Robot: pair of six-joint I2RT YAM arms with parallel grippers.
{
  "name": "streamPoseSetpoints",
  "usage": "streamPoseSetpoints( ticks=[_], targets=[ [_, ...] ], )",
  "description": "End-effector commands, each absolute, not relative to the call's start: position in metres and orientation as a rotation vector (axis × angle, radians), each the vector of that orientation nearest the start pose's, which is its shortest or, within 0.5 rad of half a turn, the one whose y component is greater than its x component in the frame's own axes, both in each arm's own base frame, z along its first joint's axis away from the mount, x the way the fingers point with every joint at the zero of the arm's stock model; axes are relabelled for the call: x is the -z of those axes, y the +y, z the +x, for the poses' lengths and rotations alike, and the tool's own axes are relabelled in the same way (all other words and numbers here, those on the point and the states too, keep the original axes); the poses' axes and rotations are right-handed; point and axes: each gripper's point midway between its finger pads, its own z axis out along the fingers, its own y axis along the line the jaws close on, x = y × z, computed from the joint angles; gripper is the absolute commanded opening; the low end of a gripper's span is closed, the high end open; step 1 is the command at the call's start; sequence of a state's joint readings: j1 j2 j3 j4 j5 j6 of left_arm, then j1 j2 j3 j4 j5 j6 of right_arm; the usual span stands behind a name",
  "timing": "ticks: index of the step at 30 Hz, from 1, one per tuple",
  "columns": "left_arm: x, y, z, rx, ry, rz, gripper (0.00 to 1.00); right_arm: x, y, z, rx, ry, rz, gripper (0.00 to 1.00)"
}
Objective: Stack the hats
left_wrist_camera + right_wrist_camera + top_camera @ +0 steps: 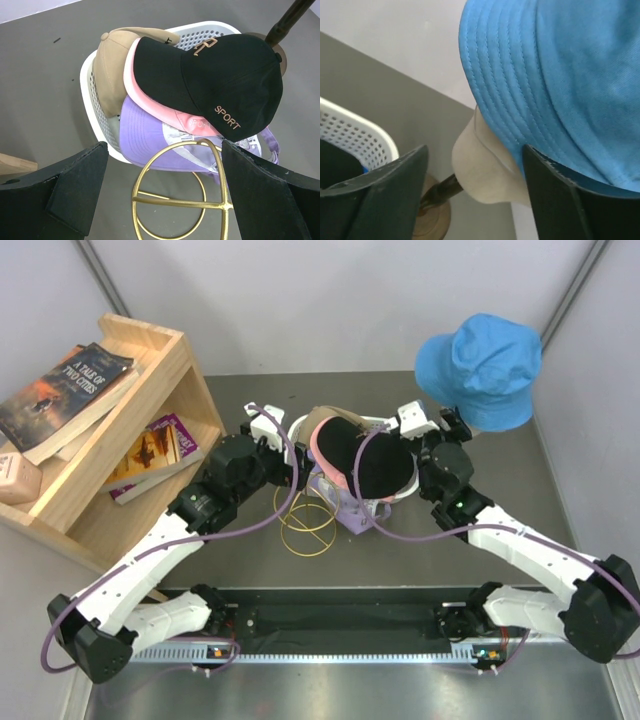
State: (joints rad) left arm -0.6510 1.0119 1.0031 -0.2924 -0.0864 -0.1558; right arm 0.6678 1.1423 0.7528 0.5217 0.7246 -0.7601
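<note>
The black cap (220, 75) covers most of the pink cap (165, 107), which hides part of the lavender cap (150, 135) and tan cap (112, 70). The basket (90, 85) shows at its rim and part of its inner wall. In the right wrist view the blue hat (560, 75) runs off the frame and hides most of the mannequin head (485, 170).

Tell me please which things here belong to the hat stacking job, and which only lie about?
Belong to the job:
black cap
pink cap
lavender cap
tan cap
blue bucket hat

Only lying about:
white basket
gold wire stand
mannequin head
books
wooden shelf
</note>
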Motion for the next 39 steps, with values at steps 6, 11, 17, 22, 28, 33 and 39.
streamPoseSetpoints(
  ticks=[6, 11, 17, 22, 28, 33, 39],
  targets=[
    [-0.285, -0.207, 0.290, 0.458, 1.825, 0.392, 0.99, -0.314, 0.139, 0.327, 0.257, 1.475, -0.445, 0.89],
    [-0.288, -0.199, 0.292, 0.419, 1.814, 0.377, 0.99, -0.307, 0.172, 0.311, -0.047, 1.518, -0.430, 0.91],
    [-0.295, -0.191, 0.293, 0.382, 1.790, 0.356, 0.99, -0.287, 0.212, 0.301, -0.338, 1.590, -0.424, 0.86],
    [-0.295, -0.188, 0.293, 0.370, 1.787, 0.349, 0.99, -0.271, 0.218, 0.311, -0.350, 1.661, -0.355, 0.82],
    [-0.296, -0.188, 0.292, 0.371, 1.786, 0.350, 0.99, -0.253, 0.215, 0.327, -0.315, 1.706, -0.300, 0.79],
    [-0.296, -0.189, 0.292, 0.375, 1.784, 0.351, 0.99, -0.243, 0.209, 0.333, -0.303, 1.716, -0.297, 0.77],
    [-0.294, -0.188, 0.293, 0.368, 1.789, 0.354, 0.99, -0.228, 0.208, 0.338, -0.321, 1.744, -0.316, 0.73]
  ],
)
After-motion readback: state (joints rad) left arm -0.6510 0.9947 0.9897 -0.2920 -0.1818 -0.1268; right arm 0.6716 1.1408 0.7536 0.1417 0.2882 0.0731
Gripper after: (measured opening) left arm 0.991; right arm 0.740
